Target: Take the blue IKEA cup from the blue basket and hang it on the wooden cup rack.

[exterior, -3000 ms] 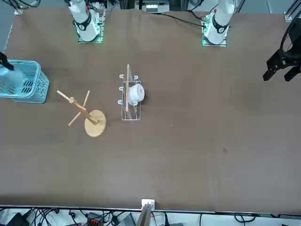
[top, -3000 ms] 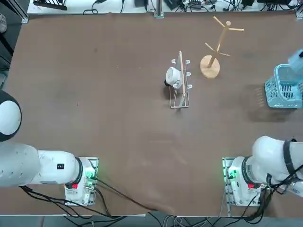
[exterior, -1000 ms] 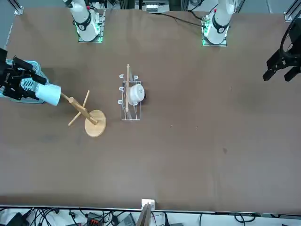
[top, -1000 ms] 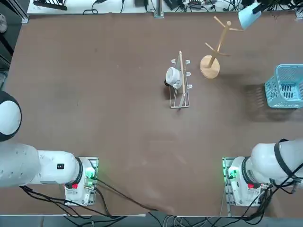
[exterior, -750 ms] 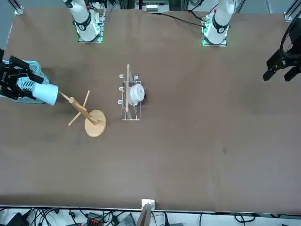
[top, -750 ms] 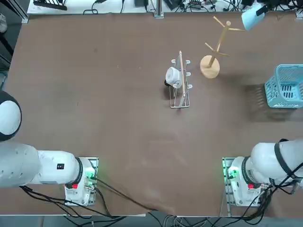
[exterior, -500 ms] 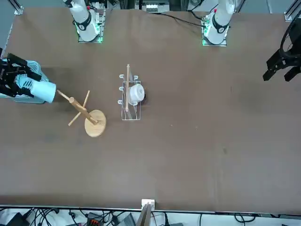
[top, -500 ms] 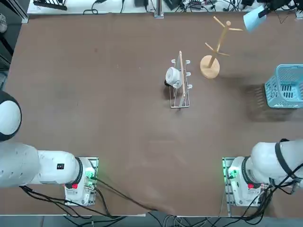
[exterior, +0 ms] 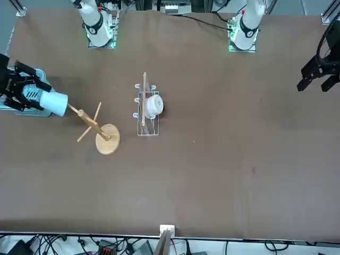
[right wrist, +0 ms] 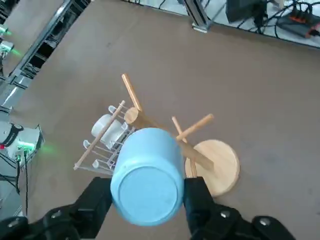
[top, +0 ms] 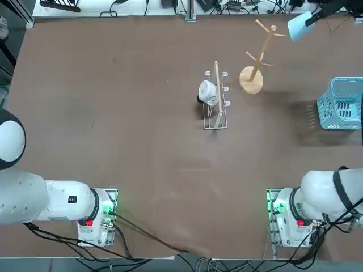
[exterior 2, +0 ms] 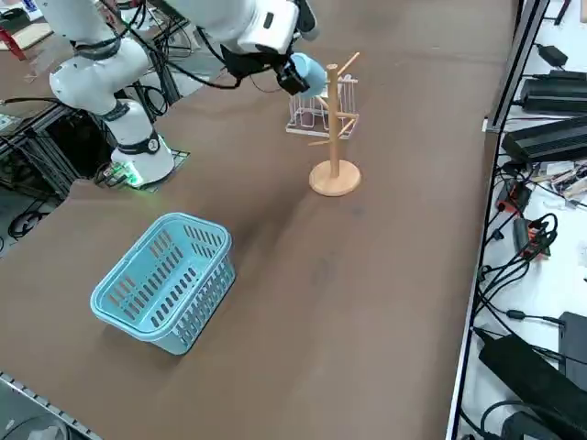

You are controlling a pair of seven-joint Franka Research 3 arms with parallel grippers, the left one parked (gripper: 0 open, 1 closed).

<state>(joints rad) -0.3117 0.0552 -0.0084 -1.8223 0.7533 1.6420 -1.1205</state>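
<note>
Over the far right of the bench (top: 113,113), in the top view, the right gripper (top: 311,17) carries the blue IKEA cup (top: 297,26) beside the wooden cup rack (top: 260,54); the blue basket (top: 342,103) stands empty nearby.

In the front view, the cup's mouth faces an upper peg, just short of it.

In the right side view, the cup hangs level with the rack's top, well clear of the basket.

In the right wrist view, both fingers (right wrist: 95,200) are clamped on the cup's sides, base toward the camera.

Assessment: removal from the basket is complete; threading onto a peg and release remain outstanding.
</note>
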